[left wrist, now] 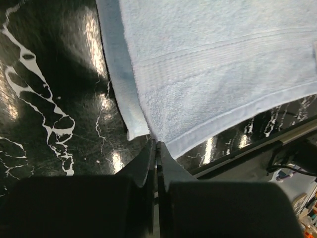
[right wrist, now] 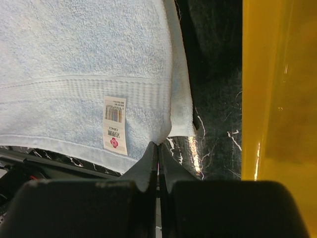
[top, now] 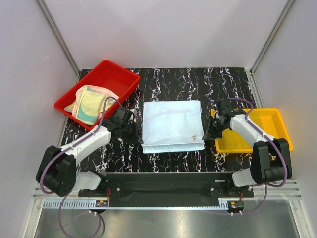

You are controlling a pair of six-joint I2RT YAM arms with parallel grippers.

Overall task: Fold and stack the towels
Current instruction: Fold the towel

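A pale blue towel (top: 172,124) lies folded flat at the middle of the black marbled table (top: 173,79). My left gripper (top: 140,138) is at its near left corner. In the left wrist view the jaws (left wrist: 157,144) are pressed together, with the edge of the towel's (left wrist: 218,64) upper layer running into the tips. My right gripper (top: 205,136) is at the near right corner. There the towel (right wrist: 84,49) puckers into the shut tips (right wrist: 159,145), beside its barcode tag (right wrist: 115,125). More towels (top: 91,104), pink and yellow-green, lie bundled in a red tray.
The red tray (top: 119,74) stands at the back left, close to my left arm. A yellow tray (top: 267,119) sits at the right, just beyond my right gripper; its wall (right wrist: 277,99) fills the right side of the right wrist view. A metal rail runs along the near table edge.
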